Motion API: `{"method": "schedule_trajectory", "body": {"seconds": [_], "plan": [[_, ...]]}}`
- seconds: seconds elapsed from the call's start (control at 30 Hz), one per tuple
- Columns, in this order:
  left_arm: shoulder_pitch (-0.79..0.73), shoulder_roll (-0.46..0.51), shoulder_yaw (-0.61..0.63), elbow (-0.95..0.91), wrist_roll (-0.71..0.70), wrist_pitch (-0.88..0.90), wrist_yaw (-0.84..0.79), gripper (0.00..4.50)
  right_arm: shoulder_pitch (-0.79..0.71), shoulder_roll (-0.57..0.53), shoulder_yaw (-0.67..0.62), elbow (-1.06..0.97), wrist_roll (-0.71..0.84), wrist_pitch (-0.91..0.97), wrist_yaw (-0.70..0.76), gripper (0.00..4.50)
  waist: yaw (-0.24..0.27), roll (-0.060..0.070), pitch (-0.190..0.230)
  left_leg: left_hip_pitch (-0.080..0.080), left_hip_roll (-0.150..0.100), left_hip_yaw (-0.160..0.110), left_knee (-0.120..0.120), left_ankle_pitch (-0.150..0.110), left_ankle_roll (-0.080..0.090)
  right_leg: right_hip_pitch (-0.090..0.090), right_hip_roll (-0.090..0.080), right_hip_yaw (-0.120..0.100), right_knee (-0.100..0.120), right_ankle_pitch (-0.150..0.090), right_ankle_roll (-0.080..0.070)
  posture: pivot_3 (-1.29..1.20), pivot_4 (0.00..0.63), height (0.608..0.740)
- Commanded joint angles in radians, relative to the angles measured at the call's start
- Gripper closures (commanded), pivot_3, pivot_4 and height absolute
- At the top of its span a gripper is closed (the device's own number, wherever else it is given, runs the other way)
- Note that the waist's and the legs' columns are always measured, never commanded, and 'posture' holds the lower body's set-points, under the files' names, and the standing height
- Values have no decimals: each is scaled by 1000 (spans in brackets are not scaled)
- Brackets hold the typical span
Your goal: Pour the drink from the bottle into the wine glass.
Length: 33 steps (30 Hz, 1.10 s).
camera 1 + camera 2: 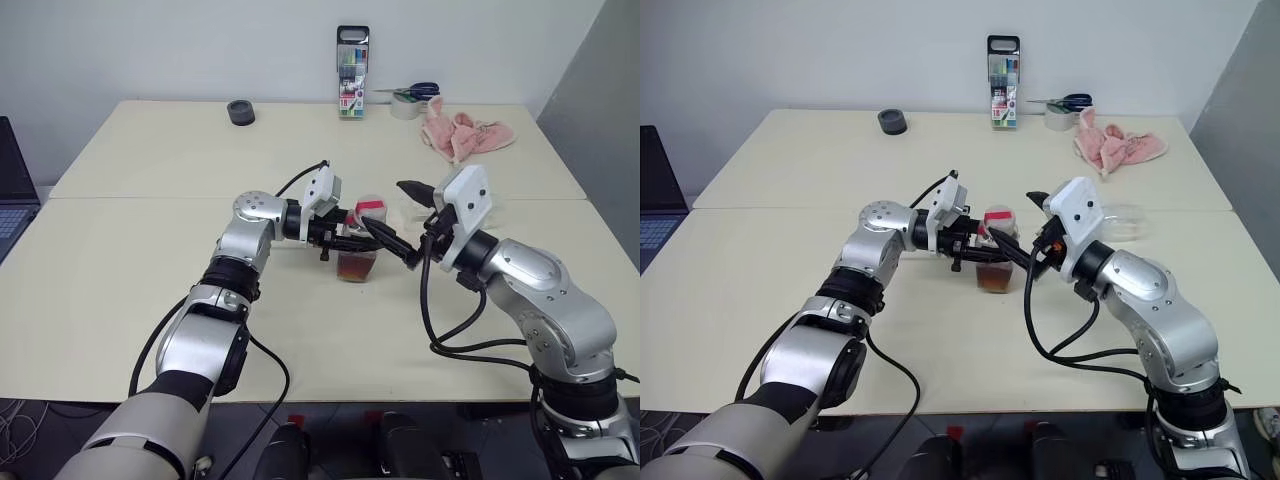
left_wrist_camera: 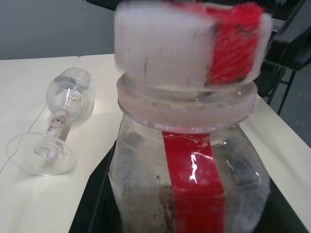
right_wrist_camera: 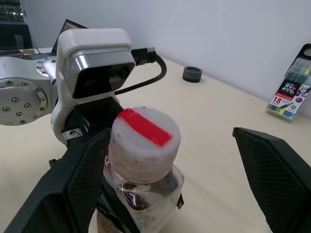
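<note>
i'm working over the wide cream table (image 1: 150, 290). on it, my left gripper (image 1: 345, 239) is closed around the small clear plastic bottle with a red label strip and a white cap (image 1: 358, 252), holding it upright at the middle of the table, its base at or just above the surface. the reddish-brown drink (image 1: 356, 266) sits low in it. my right gripper (image 1: 405, 222) comes in from the right with its fingers spread wide, one either side of the white cap with a red strip (image 3: 144, 138) and not gripping it.

the small clear stemmed wine glass (image 2: 54, 129) is not standing: it lies on its side on the table just right of the bottle, beyond my right wrist, round foot toward the bottle.

the step in hand, as i judge it, is uncapping. to do it well i should centre my right fingers on the cap's ribbed side, close squarely, and twist while my left grip stays firm so the bottle doesn't spin or tip. the glass will have to be stood upright before any pouring; i'd keep the cap and my elbow away from it so it doesn't roll.

at the far edge stand a tall clear case of coloured marker pens (image 1: 352, 72), a pink crumpled cloth (image 1: 462, 133) to its right, and a small dark tape roll (image 1: 240, 112) to its left.

writing: the pen case's label carries a white "18" on red (image 3: 280, 100); the smaller print is unreadable. the bottle's red strip shows no words.
</note>
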Motion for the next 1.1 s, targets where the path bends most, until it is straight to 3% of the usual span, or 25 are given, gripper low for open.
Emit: {"method": "schedule_trajectory", "body": {"seconds": [0.03, 0.33, 1.1], "plan": [[-9, -3, 7, -44, -6, -14, 1, 2829, -17, 5, -16, -14, -10, -19, -12, 210, 0, 0, 0, 0, 0, 0, 0, 0, 0, 0, 0, 0, 0, 0, 0, 0, 150, 740], [-7, -3, 7, -51, -6, -9, 7, 2829, -13, 9, -7, -37, 21, 0, 14, 210, 0, 0, 0, 0, 0, 0, 0, 0, 0, 0, 0, 0, 0, 0, 0, 0, 150, 740], [4, -3, 2, -77, -9, -1, 11, 2829, -60, 95, -114, -15, 293, 229, -64, 210, 0, 0, 0, 0, 0, 0, 0, 0, 0, 0, 0, 0, 0, 0, 0, 0, 150, 740]]}}
